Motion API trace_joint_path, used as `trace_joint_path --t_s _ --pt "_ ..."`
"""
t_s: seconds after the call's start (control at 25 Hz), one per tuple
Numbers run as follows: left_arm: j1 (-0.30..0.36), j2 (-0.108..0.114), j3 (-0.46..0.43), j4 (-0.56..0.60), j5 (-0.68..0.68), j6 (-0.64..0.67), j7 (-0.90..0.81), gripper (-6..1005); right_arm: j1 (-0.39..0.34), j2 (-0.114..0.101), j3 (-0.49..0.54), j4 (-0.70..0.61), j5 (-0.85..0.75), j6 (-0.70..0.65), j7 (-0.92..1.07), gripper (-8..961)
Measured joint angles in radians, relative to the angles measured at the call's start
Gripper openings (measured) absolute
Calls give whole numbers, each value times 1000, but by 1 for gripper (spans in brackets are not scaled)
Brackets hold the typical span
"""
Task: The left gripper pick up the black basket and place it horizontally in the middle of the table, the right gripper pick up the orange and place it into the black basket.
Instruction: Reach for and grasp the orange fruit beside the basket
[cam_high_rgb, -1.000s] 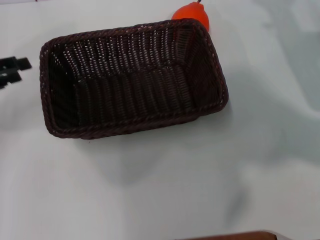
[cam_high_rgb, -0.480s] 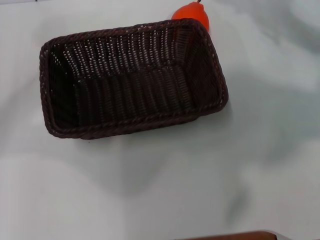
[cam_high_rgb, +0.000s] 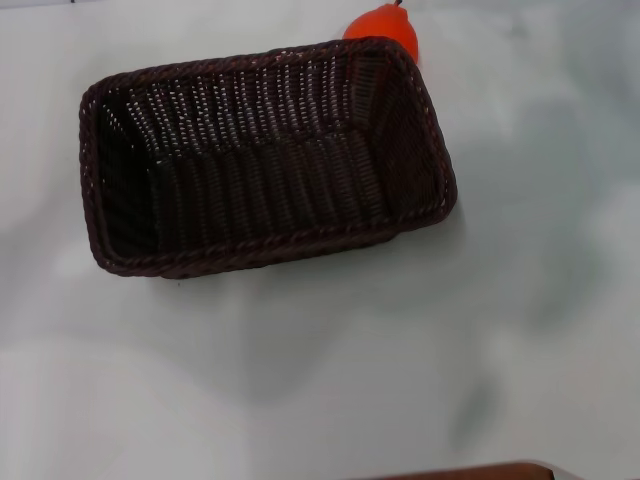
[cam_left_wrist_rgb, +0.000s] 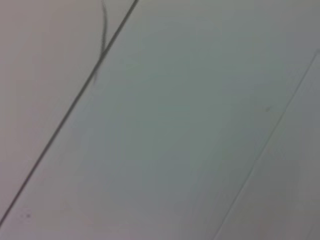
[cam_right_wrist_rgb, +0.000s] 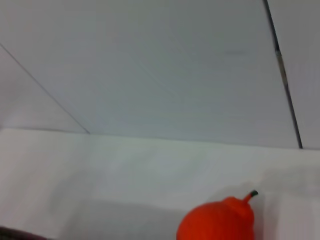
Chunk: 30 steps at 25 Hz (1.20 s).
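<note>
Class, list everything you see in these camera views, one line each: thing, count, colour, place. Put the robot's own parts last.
black basket: one, very dark brown-black woven wicker, empty, lying lengthwise on the table, upper middle of the head view.
orange: one, bright orange-red with a dark stem, on the table just behind the basket's far right corner, partly hidden by the rim; also seen in the right wrist view.
table: one, white, with a brown edge strip at the near side.
left gripper: not in view.
right gripper: not in view.
</note>
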Motion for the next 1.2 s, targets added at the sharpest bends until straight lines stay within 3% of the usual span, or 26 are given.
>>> trace_joint_path --t_s 0.12,0.6,1.2 --pt "5 0 -5 15 -7 -27 14 901 41 22 6 -32 -67 -15 21 920" --pt "33 1 -4 54 -31 -100 99 900 143 82 -2 -221 -118 -228 55 918" --pt "28 1 0 41 -59 -152 102 902 158 148 -43 -278 -120 -373 57 916"
